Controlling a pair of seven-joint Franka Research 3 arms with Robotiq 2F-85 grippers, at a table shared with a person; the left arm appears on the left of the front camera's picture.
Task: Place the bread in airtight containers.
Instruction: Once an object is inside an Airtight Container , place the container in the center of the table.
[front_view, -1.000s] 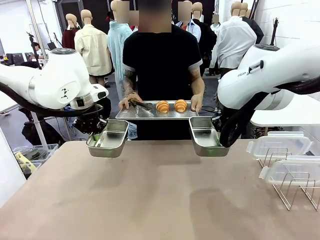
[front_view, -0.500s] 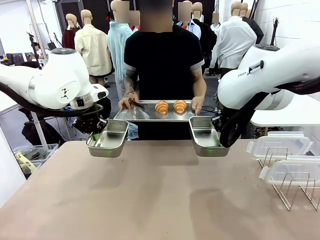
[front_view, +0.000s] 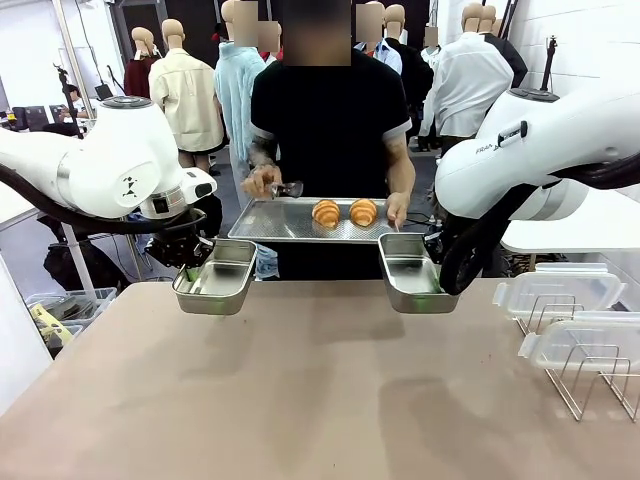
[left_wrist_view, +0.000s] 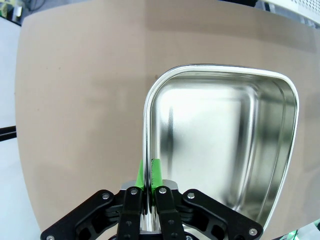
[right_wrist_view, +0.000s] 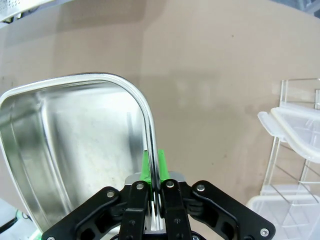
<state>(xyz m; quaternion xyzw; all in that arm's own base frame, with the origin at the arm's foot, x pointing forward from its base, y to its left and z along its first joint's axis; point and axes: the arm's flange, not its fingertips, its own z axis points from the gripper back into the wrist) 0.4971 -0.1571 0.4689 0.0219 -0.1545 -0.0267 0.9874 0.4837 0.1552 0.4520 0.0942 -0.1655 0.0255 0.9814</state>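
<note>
**A:** Where's the bread?

**B:** The first croissant and the second croissant sit side by side on the perforated tray. The tray is beyond both grippers and higher than them, on the person's side. The first croissant lies toward the left gripper's side, the second toward the right's.

**A:** And the containers?

**B:** Both are empty. The left pan stretches inward from the left gripper, and the right pan does the same from the right gripper. Each pan is held clear of the table, just short of the tray's near edge.

**A:** How do the jaws stand?

**B:** They are squeezed tight on both arms, with only the pan's thin wall between the green pads. One pad is inside the pan and one outside, clamped at the rim.

**A:** What about the person?

**B:** One hand is raised above the end of the tray beyond the left gripper, holding dark tongs. The other hand grips the tray's edge just beyond the right pan.

**A:** Anything farther out?

**B:** A far lid and a near lid, both clear plastic, rest on a wire rack. The rack stands out on the right gripper's outer side, well apart from it.
</note>
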